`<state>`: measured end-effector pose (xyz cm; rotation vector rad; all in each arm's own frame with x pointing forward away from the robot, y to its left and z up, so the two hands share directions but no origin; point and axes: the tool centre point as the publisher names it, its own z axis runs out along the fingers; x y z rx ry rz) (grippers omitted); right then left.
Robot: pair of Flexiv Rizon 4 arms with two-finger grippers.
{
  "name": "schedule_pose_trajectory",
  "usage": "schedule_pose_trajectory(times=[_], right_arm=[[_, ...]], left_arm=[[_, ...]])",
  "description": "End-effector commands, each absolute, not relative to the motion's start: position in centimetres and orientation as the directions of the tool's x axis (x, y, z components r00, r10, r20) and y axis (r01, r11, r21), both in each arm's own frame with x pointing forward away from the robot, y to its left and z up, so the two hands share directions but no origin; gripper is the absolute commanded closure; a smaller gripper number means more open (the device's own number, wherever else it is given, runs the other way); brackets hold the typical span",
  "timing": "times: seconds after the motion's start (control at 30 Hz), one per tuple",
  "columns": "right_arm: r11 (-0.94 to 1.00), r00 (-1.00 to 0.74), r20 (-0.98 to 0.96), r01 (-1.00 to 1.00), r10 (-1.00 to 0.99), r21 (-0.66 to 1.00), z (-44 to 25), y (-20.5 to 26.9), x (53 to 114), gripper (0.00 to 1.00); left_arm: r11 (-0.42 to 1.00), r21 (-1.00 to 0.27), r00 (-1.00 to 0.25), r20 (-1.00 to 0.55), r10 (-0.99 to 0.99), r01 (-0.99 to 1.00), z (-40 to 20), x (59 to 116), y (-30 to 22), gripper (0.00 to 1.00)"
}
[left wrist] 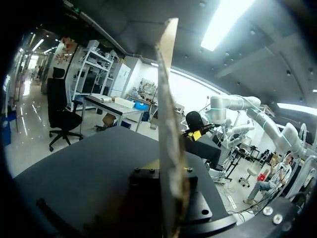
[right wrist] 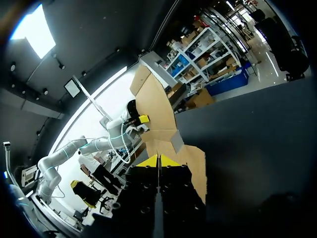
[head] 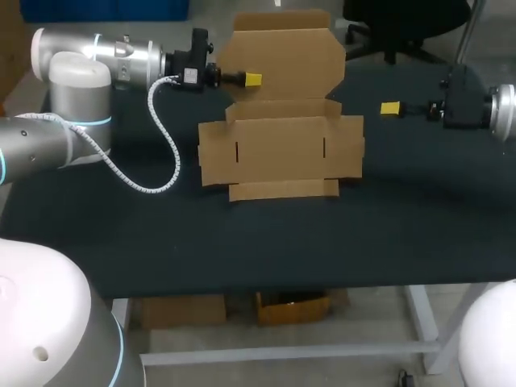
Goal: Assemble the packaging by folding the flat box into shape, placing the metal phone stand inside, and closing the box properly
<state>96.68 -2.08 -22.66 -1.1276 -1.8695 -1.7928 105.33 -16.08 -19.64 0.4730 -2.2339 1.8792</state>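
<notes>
Box (head: 278, 153) lies flat mid-table (head: 242, 242). Its front flap (head: 282, 190) at 6 o'clock and the side flaps at 3 and 9 are unfolded. The lid (head: 286, 52) at 12 o'clock stands upright, with the left gripper (head: 252, 79) clamped on it near its 9 o'clock edge. The right gripper (head: 391, 108), off at the box's 3 o'clock and well apart, has tips together and is empty. Stand not in view.

Judged step: raising the walls. Pivot the lid along its crease without dragging the base; the right gripper should lift the side flaps next.
</notes>
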Motion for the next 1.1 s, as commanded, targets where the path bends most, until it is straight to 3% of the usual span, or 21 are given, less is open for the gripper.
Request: schedule_pose_trajectory(times=[0.03, 0.6, 0.77, 1.1], right_arm=[[-0.098, -0.612, 0.691, 0.717, 0.385, 0.69, -22.3, -2.3, 95.5, 1.0], [-0.098, -0.612, 0.691, 0.717, 0.385, 0.69, -22.3, -2.3, 95.5, 1.0], [-0.035, -0.68, 0.595, 0.645, 0.428, 0.763, -20.9, -0.3, 94.5, 1.0], [0.041, -0.691, 0.46, 0.576, 0.557, 0.816, -20.8, -2.6, 90.4, 1.0]], left_arm=[[0.149, -0.923, -0.933, 0.341, -0.117, -0.356, -19.7, 105.6, -16.1, 1.0], [0.149, -0.923, -0.933, 0.341, -0.117, -0.356, -19.7, 105.6, -16.1, 1.0], [0.149, -0.923, -0.933, 0.341, -0.117, -0.356, -19.7, 105.6, -16.1, 1.0], [0.149, -0.923, -0.933, 0.341, -0.117, -0.356, -19.7, 105.6, -16.1, 1.0]])
